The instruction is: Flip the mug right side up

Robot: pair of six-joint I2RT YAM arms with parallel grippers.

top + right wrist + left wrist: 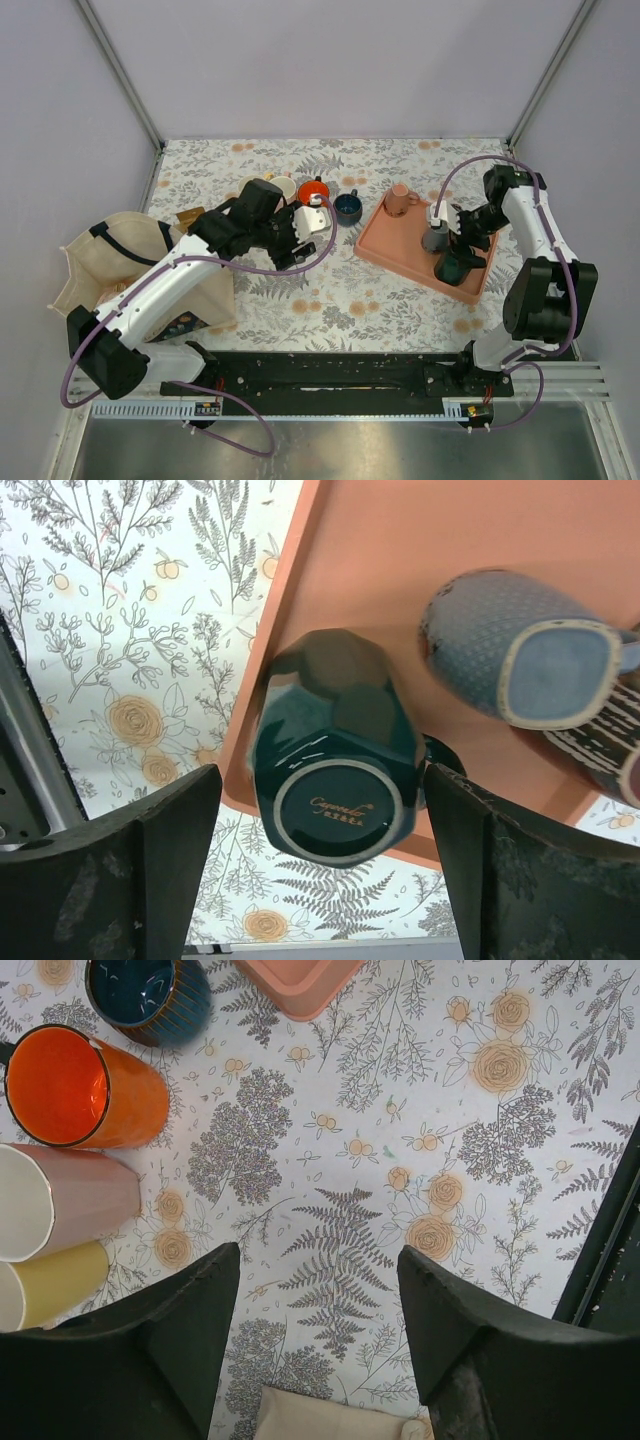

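Note:
A dark green faceted mug (335,730) stands upside down at the near edge of the pink tray (380,560), its ringed base facing up. My right gripper (322,780) hangs over it, open, one finger on each side and neither touching. From above, the mug (460,267) sits under the right gripper (468,240). A blue-grey mug (520,650) beside it is also base-up. My left gripper (320,1260) is open over bare tablecloth, holding nothing; in the top view the left gripper (292,245) is at the table's middle left.
Orange mug (85,1085), pink-and-white mug (70,1210) and yellow mug (55,1285) stand upright left of my left gripper; a navy mug (150,995) stands upright. A pink mug (398,200) stands on the tray. A cloth bag (110,260) sits far left.

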